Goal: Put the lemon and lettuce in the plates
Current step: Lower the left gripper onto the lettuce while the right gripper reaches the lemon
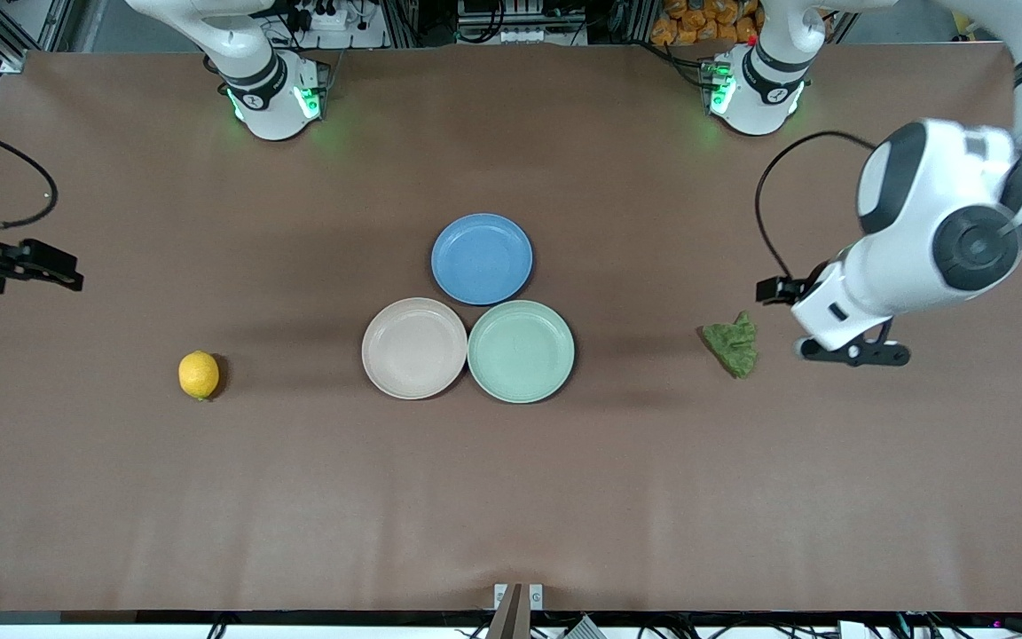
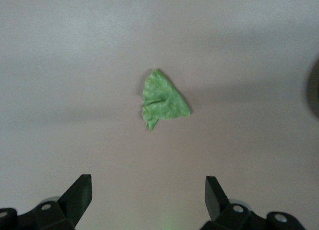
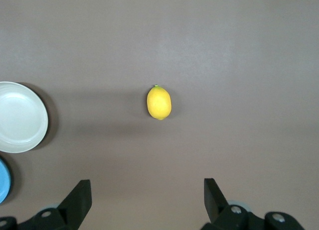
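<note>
1. The lemon point(image 1: 199, 374) lies on the brown table point(image 1: 511, 497) toward the right arm's end, well apart from the plates, and nothing touches it.
2. The lettuce point(image 1: 732, 344) lies flat on the table toward the left arm's end, also well apart from the plates.
3. Three plates stand together in the middle of the table. The beige-pink plate point(image 1: 414, 348) and the mint green plate point(image 1: 521, 351) are side by side, touching, and the blue plate point(image 1: 482, 258) is farther from the front camera than both. All three are empty.
4. The left gripper point(image 2: 148, 192) hangs over the table just beside the lettuce, its fingers point(image 2: 79, 192) spread wide and holding nothing.
5. The right gripper point(image 3: 147, 195) hangs over the table at the right arm's end, near the lemon, its fingers point(image 3: 80, 195) also spread wide and empty.
</note>
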Controlling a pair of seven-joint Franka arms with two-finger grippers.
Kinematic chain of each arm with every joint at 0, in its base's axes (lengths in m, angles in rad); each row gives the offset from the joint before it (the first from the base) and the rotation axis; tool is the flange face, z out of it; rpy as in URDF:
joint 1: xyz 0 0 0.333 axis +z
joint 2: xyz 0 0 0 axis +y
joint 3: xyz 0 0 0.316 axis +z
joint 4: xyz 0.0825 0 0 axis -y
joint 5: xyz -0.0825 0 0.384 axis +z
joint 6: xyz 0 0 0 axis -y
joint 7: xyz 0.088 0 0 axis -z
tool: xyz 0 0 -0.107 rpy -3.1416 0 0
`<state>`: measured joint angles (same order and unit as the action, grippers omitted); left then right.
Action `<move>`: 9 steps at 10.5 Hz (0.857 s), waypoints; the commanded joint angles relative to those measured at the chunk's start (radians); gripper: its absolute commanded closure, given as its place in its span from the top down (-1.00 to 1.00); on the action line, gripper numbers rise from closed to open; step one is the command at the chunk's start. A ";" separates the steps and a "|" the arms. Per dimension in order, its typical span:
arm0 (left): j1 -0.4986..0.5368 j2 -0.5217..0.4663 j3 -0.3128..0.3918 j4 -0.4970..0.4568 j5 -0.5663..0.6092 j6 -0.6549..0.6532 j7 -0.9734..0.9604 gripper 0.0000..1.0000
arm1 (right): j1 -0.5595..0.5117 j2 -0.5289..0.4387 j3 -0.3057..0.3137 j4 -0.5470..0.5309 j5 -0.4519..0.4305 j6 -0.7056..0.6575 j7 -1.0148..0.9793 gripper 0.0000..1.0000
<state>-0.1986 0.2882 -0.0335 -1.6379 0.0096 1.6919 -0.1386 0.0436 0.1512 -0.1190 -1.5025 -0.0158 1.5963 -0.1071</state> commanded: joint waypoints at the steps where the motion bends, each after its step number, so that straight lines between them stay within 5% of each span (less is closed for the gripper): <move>1: -0.013 -0.008 -0.002 -0.147 -0.005 0.162 -0.055 1.00 | -0.021 -0.013 0.009 -0.195 0.008 0.205 0.009 1.00; 3: -0.004 -0.023 -0.002 -0.247 -0.005 0.273 -0.055 1.00 | -0.021 0.007 0.009 -0.307 0.008 0.356 0.011 1.00; 9: 0.002 -0.026 -0.002 -0.373 -0.005 0.432 -0.090 1.00 | -0.051 0.209 0.012 -0.337 0.011 0.546 0.003 1.00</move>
<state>-0.2015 0.2938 -0.0329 -1.9459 0.0096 2.0616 -0.2054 0.0202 0.3085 -0.1212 -1.8368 -0.0154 2.0904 -0.1069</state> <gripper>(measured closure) 0.000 0.000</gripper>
